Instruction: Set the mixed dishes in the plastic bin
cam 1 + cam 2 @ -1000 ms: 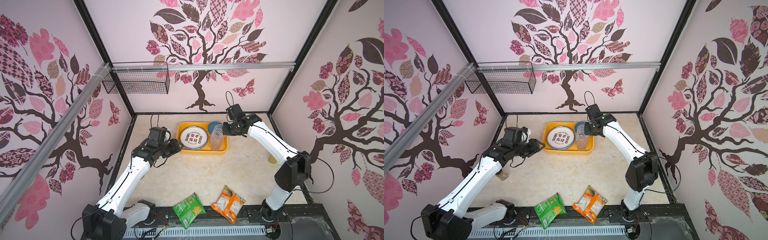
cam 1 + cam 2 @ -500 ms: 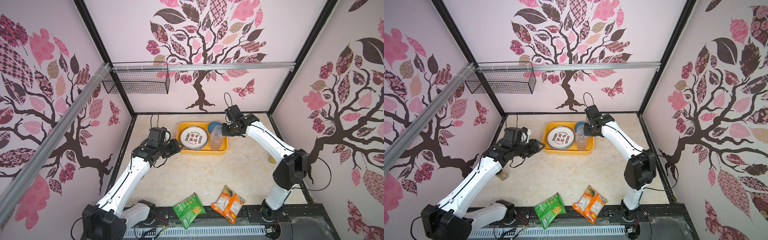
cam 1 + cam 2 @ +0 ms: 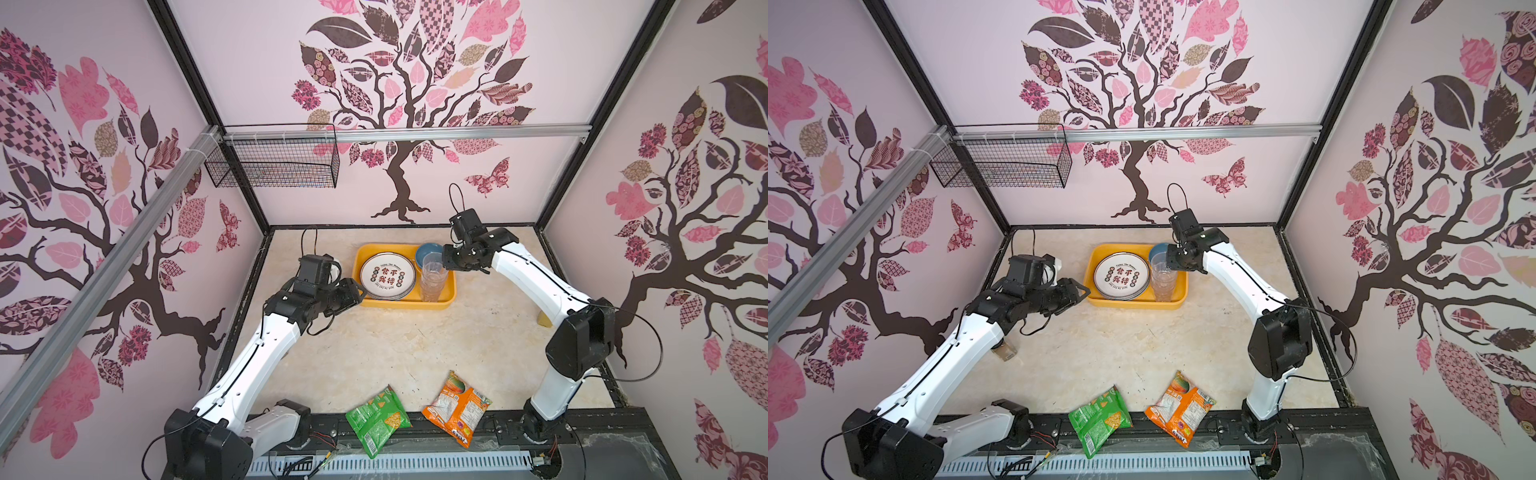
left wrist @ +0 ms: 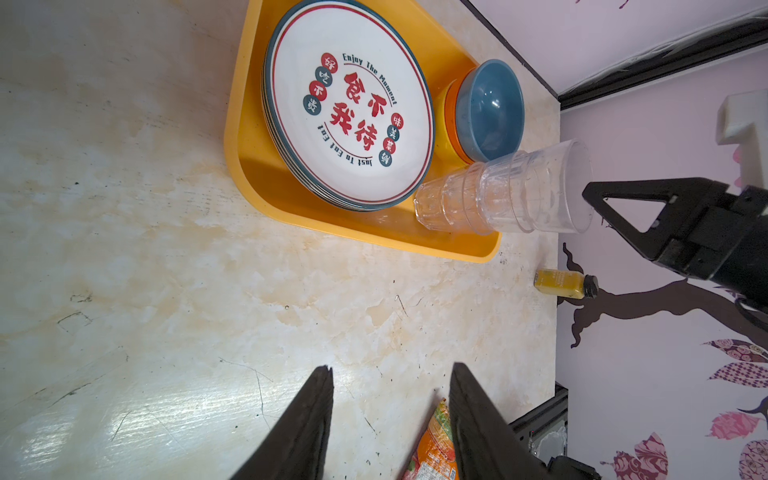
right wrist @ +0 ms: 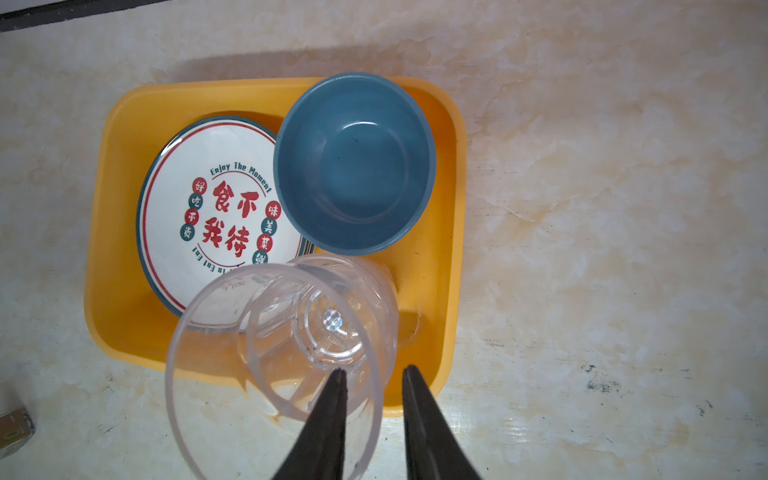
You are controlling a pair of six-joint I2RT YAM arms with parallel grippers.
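Yellow-orange bin [image 3: 405,304] is sitting toward the back of the surface [image 3: 415,345], and it is holding the dishes. The plates [image 3: 387,272] are lying stacked on its left side. A blue bowl [image 3: 428,251] is nesting on an orange and a yellow one in its back right corner, and nested clear cups [image 3: 433,284] are standing upright in its front right corner.

I am holding my right claw [image 5: 374,371] over the top cup with the jaws parted a little, one finger inside the rim and one outside, gripping nothing. My left claw [image 4: 390,368] is hovering just beside the bin's left wall, jaws well apart and empty.

A green bag [image 3: 378,419] and an orange bag [image 3: 456,409] are lying at the front edge, and a bottle [image 4: 565,284] is standing near the right wall.
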